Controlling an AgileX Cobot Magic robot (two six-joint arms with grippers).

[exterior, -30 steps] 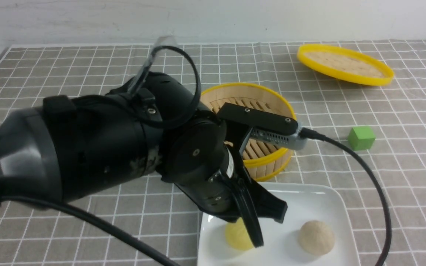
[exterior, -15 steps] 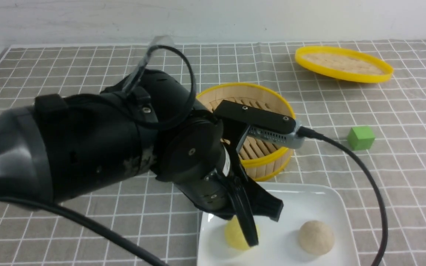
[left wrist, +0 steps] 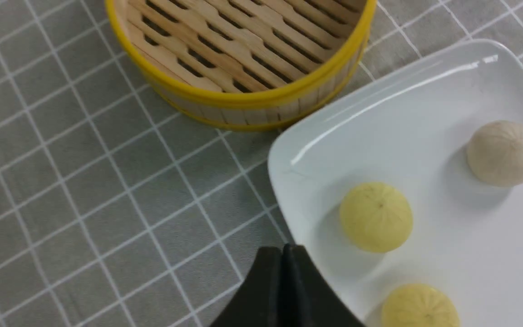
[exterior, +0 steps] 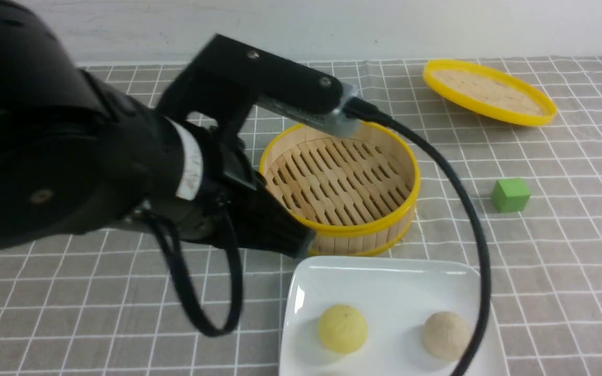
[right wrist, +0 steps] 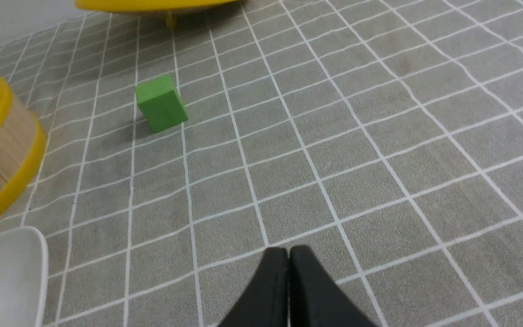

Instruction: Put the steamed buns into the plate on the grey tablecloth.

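The white square plate (exterior: 384, 277) lies on the grey tablecloth (exterior: 123, 313) near the front edge. On it rest a pale yellow steamed bun (exterior: 343, 329) and a beige one (exterior: 446, 335). The left wrist view shows three buns on the plate (left wrist: 379, 104): one yellow (left wrist: 375, 217), a second yellow (left wrist: 419, 306) and the beige one (left wrist: 503, 153). My left gripper (exterior: 301, 244) hangs above the plate's far left corner, shut and empty (left wrist: 284, 249). My right gripper (right wrist: 288, 250) hovers over bare cloth, fingers together, holding nothing.
An empty bamboo steamer (exterior: 338, 183) with a yellow rim stands just behind the plate. Its lid (exterior: 489, 91) lies at the back right, and a green cube (exterior: 510, 195) sits right of the steamer. The left arm's black cable (exterior: 476, 235) drapes past the plate's right side.
My left arm has risen and pulled back to the left, away from the yellow bun it stood at. That bun stays on the plate, and the steamer's inside now shows.
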